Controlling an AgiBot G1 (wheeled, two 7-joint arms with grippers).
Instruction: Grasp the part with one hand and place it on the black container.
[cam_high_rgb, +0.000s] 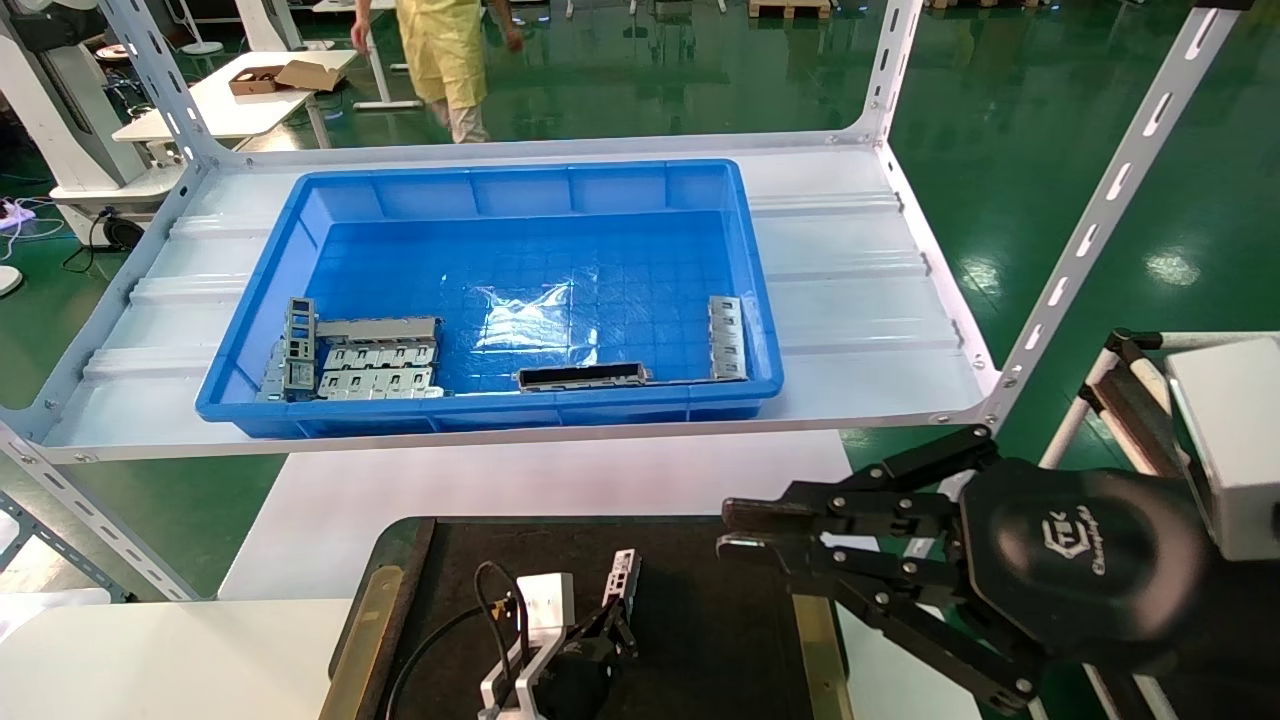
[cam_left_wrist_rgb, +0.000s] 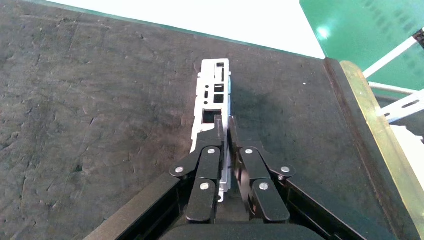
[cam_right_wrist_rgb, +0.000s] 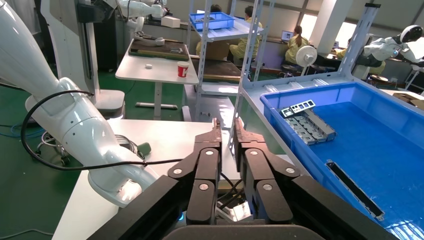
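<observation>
Left gripper: low over the black container, its black linkage fingers drawn close on either side of the part, pinching the near end of the bar.
Part: slim, pale grey sheet-metal bar with a row of rectangular cut-outs and a few small holes; it lies lengthways out from the fingertips, over the tray's dark face. Whether it sits flat on the surface or hangs just above it I cannot tell from here.
Part, from the head: a thin light strip sticking up and away from the left gripper, well inside the tray's outline.
Black container: wide, flat tray with a matte brown-black surface, scuffed and faintly grainy, rounded corners, dull olive-brass strips down both sides.
Right gripper: held off to the right above the tray's right edge, fingertips nearly together with only a narrow slit between them, nothing in them.
Blue bin: deep glossy plastic on the white metal shelf behind, ribbed floor, holding grey slotted plates at its left, a long dark-faced bar along the front wall and another slotted grey piece at the right.
</observation>
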